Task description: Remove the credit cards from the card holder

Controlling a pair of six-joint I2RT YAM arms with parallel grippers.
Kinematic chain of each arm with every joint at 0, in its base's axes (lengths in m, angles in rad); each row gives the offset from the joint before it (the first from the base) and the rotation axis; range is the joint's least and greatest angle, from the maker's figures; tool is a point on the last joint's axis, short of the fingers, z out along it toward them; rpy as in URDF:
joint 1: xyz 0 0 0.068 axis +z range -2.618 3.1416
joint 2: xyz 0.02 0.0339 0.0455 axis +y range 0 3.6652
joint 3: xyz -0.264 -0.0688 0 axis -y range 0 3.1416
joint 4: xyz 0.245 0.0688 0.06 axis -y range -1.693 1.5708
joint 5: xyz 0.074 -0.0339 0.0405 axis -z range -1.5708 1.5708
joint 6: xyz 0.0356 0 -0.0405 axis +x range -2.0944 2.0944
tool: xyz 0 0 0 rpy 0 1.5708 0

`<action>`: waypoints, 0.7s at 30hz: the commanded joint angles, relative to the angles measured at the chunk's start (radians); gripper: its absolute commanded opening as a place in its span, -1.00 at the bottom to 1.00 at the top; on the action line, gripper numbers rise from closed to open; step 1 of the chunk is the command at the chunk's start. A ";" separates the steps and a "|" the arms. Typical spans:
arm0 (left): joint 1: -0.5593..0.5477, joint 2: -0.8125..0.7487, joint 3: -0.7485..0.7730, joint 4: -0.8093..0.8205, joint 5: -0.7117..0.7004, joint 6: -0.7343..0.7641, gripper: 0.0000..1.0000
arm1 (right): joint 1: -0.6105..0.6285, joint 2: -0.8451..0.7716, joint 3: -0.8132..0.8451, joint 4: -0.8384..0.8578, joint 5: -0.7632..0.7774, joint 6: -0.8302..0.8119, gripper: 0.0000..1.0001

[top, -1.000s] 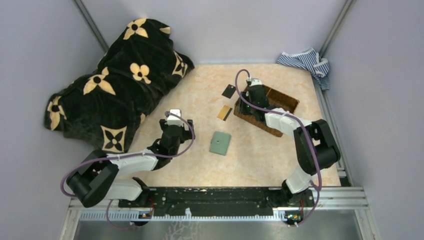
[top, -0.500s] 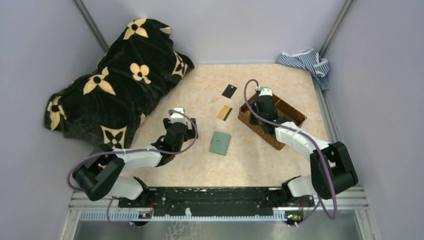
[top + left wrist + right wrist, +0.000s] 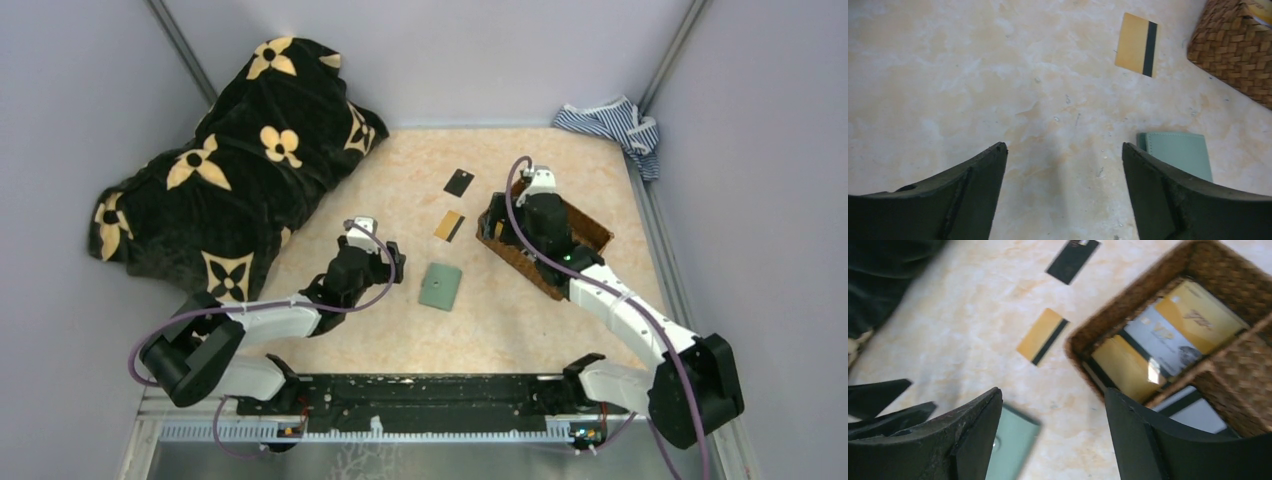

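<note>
Stretches the left arm [image 3: 270, 320] from seven o'clock toward the middle of the counter [image 3: 400, 330], wrist low and forearm close to level. Holds the left jaws released and wide, nothing between them, above bare counter. Has the green wallet [image 3: 1180, 152] just off at three o'clock of those jaws, clear of both tips.

Extends the right arm [image 3: 625, 310] from five o'clock out to one o'clock, reaching long, wrist above the woven basket [image 3: 515, 260]. Shows the right jaws released as well, spread wide and gripping nothing.

Finds the green wallet flat near the centre of the counter, green face up, touched by neither arm. Places the woven basket at two o'clock of it, split by a woven wall into compartments. Reveals in one compartment two yellow cards [image 3: 1198, 310] overlapping a pale grey card [image 3: 1168, 337], and in the next compartment another pale card [image 3: 1198, 415], partly hidden by the right finger.

Leaves a gold card [image 3: 449, 225] with a dark stripe loose at twelve o'clock of the green wallet, and a black card [image 3: 459, 182] further out the same way.
</note>
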 commanded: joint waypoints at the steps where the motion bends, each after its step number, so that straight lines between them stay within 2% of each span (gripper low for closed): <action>1: -0.006 -0.003 -0.021 0.021 0.107 -0.051 0.72 | 0.100 -0.025 -0.044 0.093 -0.052 0.051 0.50; 7: -0.013 -0.002 -0.032 0.020 0.091 -0.064 0.74 | 0.307 0.070 -0.124 0.118 0.024 0.118 0.50; 12: -0.013 0.017 -0.015 0.015 0.053 -0.024 0.79 | 0.333 0.105 -0.188 0.174 0.020 0.185 0.45; 21: -0.013 -0.029 0.001 -0.058 0.071 -0.101 0.78 | 0.346 0.213 -0.163 0.197 0.048 0.166 0.09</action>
